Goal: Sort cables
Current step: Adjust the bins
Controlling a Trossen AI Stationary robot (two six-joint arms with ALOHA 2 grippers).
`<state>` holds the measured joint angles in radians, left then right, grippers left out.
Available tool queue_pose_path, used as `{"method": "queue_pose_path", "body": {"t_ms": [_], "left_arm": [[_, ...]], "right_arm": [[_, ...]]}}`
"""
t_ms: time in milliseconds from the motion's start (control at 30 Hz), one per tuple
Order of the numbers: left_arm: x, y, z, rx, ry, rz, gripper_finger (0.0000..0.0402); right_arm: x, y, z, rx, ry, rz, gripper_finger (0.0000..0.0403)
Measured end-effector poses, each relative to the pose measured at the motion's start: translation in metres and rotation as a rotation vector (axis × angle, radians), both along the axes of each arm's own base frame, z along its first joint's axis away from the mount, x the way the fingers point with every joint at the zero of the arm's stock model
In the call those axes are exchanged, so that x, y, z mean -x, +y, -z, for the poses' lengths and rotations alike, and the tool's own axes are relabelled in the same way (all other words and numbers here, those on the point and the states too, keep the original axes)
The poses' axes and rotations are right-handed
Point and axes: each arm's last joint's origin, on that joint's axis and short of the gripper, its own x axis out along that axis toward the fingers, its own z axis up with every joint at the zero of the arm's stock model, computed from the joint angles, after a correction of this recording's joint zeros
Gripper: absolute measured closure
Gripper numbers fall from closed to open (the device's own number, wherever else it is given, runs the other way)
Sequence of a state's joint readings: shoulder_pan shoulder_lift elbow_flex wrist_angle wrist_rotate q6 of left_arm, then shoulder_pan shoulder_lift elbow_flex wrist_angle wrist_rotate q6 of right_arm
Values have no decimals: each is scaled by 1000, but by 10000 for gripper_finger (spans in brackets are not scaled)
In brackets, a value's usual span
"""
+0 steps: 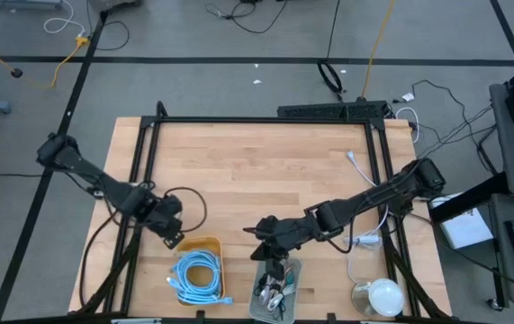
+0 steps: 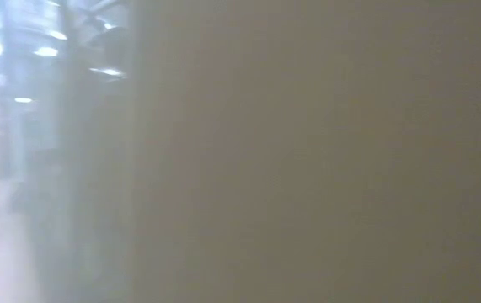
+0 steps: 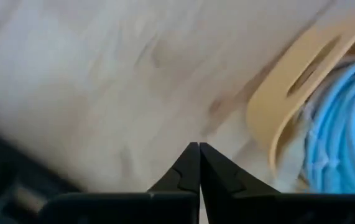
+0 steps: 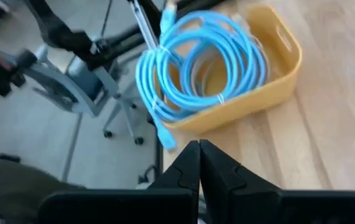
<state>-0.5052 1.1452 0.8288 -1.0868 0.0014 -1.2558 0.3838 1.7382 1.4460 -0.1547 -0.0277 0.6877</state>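
Several light-blue cable loops (image 1: 199, 273) lie coiled in a yellow bin (image 1: 213, 245) at the table's near edge; one blue end (image 4: 165, 134) hangs over the bin's rim. Thin dark and pale cable bundles (image 1: 275, 290) fill a clear tray (image 1: 294, 270) right of the bin. My left gripper (image 1: 170, 232) is shut, points down over bare wood just beyond the bin's far-left corner (image 3: 301, 81), and holds nothing. My right gripper (image 1: 258, 232) is shut and empty, above the table between bin and tray, pointing toward the bin (image 4: 270, 87).
A black frame (image 1: 257, 120) borders the wooden table (image 1: 257, 171). A round white object (image 1: 379, 293) with a white cord sits at the near right corner. Something close to the lens blocks the low view. Bare wood lies in the table's middle and far part.
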Motion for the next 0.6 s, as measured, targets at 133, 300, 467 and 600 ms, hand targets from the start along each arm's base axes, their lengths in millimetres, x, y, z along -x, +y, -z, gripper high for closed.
{"method": "queue_pose_path", "body": {"t_ms": [133,300,467,600], "left_arm": [[12,-11,-3,70,45,-103,400],[22,-34,-2,120,43,-168,400],[20,-45,6,145,-38,-238,401],[15,-51,16,172,-37,-248,401]], "right_arm": [[5,-7,-3,18,35,-49,403],[26,-20,-20,134,62,-23,403],[52,-39,-39,299,91,146,403],[72,-51,-58,378,72,262,403]]}}
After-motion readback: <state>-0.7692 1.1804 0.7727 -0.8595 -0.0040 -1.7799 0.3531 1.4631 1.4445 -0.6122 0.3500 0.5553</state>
